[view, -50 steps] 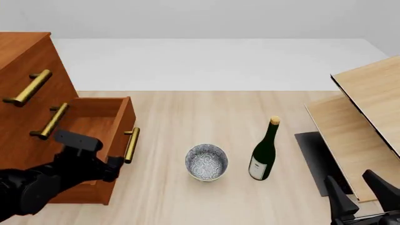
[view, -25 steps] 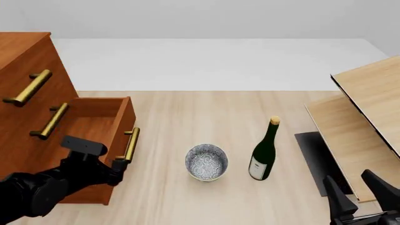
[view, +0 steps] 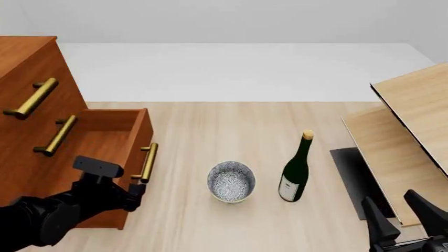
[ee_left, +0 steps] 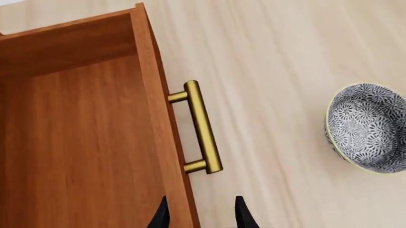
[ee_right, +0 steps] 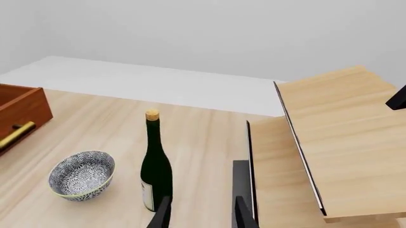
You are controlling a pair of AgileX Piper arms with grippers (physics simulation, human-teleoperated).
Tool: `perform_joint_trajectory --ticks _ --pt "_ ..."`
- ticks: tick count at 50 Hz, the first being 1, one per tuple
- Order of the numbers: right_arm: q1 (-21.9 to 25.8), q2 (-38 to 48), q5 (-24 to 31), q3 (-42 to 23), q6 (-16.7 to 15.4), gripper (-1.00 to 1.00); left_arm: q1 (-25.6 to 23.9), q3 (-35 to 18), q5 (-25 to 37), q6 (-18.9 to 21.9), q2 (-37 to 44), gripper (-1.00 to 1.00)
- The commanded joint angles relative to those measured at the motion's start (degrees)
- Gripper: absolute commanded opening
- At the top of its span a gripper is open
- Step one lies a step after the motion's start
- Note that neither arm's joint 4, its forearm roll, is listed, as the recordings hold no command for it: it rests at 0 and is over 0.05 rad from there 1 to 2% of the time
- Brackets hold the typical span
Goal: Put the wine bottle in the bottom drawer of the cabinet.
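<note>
Front view — wine bottle (view: 295, 173): upright, just right of the bowl (view: 231, 181).
Right gripper (view: 406, 212): jaws spread wide, empty — near the bottle's right.
Left gripper (ee_left: 199, 213): parted, straddling the bottom drawer (view: 105, 152) front, left of the bowl.

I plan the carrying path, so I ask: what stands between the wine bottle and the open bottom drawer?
In the front view, only the bowl stands between the wine bottle and the bottom drawer.

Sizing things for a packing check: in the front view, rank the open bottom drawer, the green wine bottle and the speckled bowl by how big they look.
1. Reddish-brown wooden bottom drawer, partly hidden by the left arm.
2. Dark green glass wine bottle.
3. Speckled grey round bowl, close to the bottle in area: wider but far shorter.
</note>
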Motion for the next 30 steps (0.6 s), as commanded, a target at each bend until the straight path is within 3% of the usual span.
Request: perform_joint_trajectory --ticks 1,30 --pt "0.0 -0.07 0.08 0.0 0.01 1.0 -1.94 0.36 0.2 -1.22 -0.34 1.0" --pt "0.07 -1.6 1.48 -0.02 -0.01 1.0 -7.02 -0.28 0.81 -3.87 -1.21 1.0"
